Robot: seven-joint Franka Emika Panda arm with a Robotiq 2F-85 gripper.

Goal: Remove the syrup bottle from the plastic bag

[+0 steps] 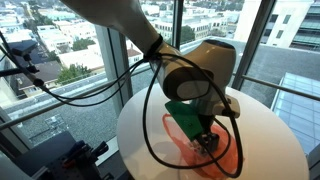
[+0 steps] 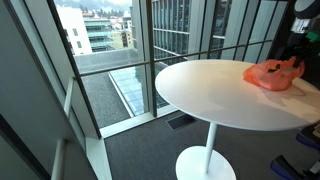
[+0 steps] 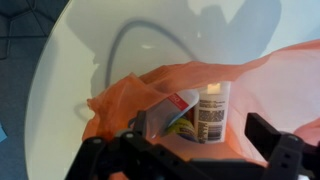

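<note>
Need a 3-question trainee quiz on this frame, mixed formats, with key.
1. True or false: the labelled syrup bottle lies outside the translucent orange plastic bag.
2. The bag rests on: A) a round white table; B) a square wooden desk; C) the carpeted floor.
3. Fill in: in the wrist view, the fingers of the hand stand ___ (open/shut) on either side of the bottle.

Key: 1 false, it is inside the bag; 2 A; 3 open.
</note>
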